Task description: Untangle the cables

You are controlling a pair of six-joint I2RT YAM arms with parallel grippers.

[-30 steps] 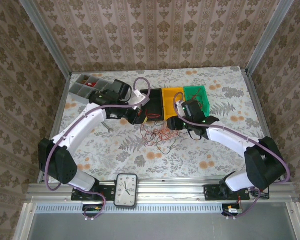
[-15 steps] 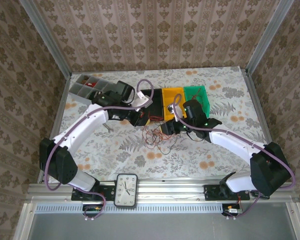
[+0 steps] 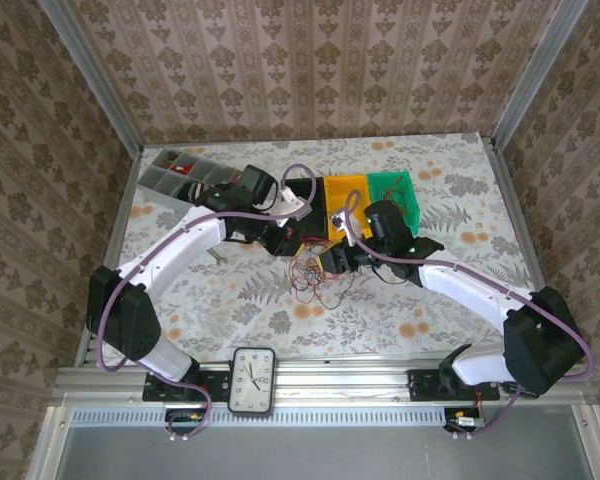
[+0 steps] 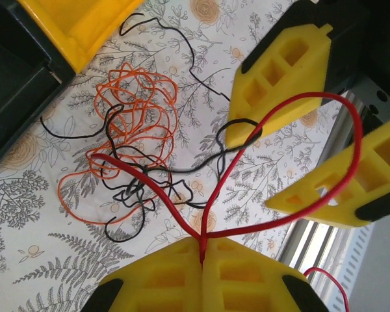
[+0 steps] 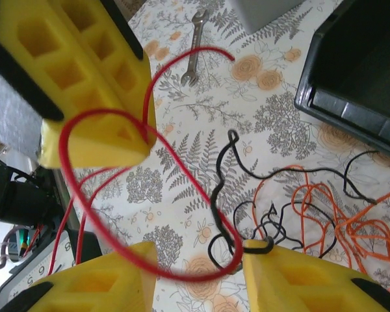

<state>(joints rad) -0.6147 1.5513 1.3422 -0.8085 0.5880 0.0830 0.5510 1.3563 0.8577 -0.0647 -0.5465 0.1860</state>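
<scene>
Though near black bin (image 5: 351,71), cables (image 4: 133,117) on table (image 4: 26,273); left gripper (image 4: 201,250) tight on red cable (image 4: 357,149), right gripper (image 5: 198,260) apart

The near half of the desk (image 3: 230,312) lies open, and so does its right side past the green bin (image 3: 392,188). A black bin (image 5: 357,65), a yellow bin (image 3: 345,195) and the green one stand in a row across the far middle. A grey parts box (image 3: 175,172) takes the far left corner. A wrench (image 5: 194,45) lies left of the cables (image 3: 310,270). Both arms crowd over the tangle, and a red cable (image 4: 359,143) loops across the gap between them.
</scene>
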